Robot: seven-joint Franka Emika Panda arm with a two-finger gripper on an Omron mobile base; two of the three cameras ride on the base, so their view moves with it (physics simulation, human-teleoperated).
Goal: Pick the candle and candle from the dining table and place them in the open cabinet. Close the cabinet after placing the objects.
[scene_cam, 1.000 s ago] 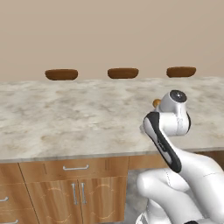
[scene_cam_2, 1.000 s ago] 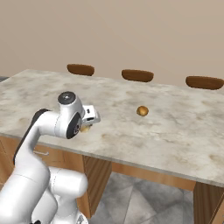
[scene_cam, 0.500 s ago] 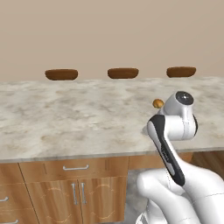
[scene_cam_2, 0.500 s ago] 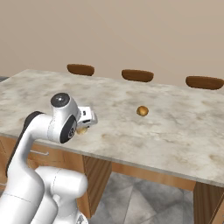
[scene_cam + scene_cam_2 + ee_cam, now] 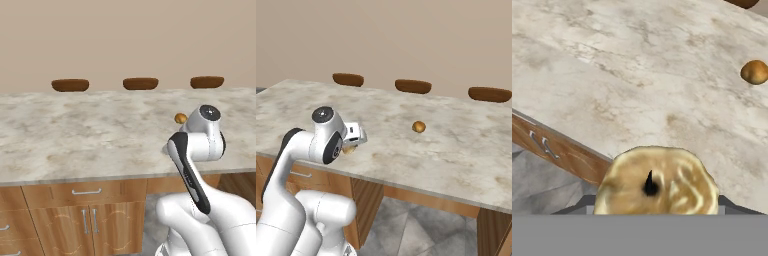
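A stubby golden-tan candle [image 5: 656,182] with a short dark wick sits close up at the bottom of the hand view, covering the fingertips. In the right base view my gripper [image 5: 352,145] is shut on this candle [image 5: 348,149], held just above the near edge of the dining table [image 5: 456,150]. The marbled top of the dining table [image 5: 75,135] stretches wide in the left base view, where the arm's wrist hides the hand. The cabinet is in view below it.
A small orange ball [image 5: 418,126] lies on the stone top ahead and right of the hand, and the ball [image 5: 754,71] shows again in the hand view. Three brown seat backs [image 5: 140,83] line the far edge. Wooden drawers with silver handles [image 5: 86,191] sit below.
The arm has drawn back toward the table's near edge with the candle still held. The ball, seats and table have not moved.
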